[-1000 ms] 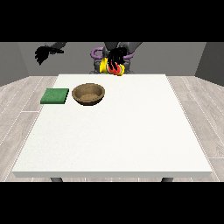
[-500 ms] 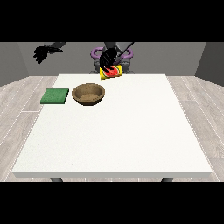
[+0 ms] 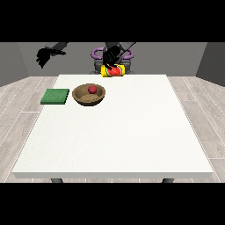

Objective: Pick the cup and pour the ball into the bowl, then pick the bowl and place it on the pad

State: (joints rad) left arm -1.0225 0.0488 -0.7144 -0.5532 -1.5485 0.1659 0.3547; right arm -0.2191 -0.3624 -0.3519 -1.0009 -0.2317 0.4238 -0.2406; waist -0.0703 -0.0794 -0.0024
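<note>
1. Upper centre: the hand at the view's right point(image 3: 111, 56) is clamped on the yellow cup point(image 3: 113, 71), tipped sideways.
2. Red ball point(image 3: 92, 89) lies in the brown bowl point(image 3: 88, 95); green pad point(image 3: 55, 96) just left of it.
3. Upper left: the other hand point(image 3: 44, 56) hangs raised; whether its fingers are apart or together, I cannot tell.

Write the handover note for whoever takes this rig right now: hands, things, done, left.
Hand at the view's right: curled round the yellow cup, held tipped on its side above the table's far edge.
Hand at the view's left: raised beyond the table's far left corner, holding nothing.
Red ball: in the brown bowl.
Green pad: just beside the bowl, apart from it.
Done: pour.
Left: put the cup down, lift the bowl onto the pad.
</note>
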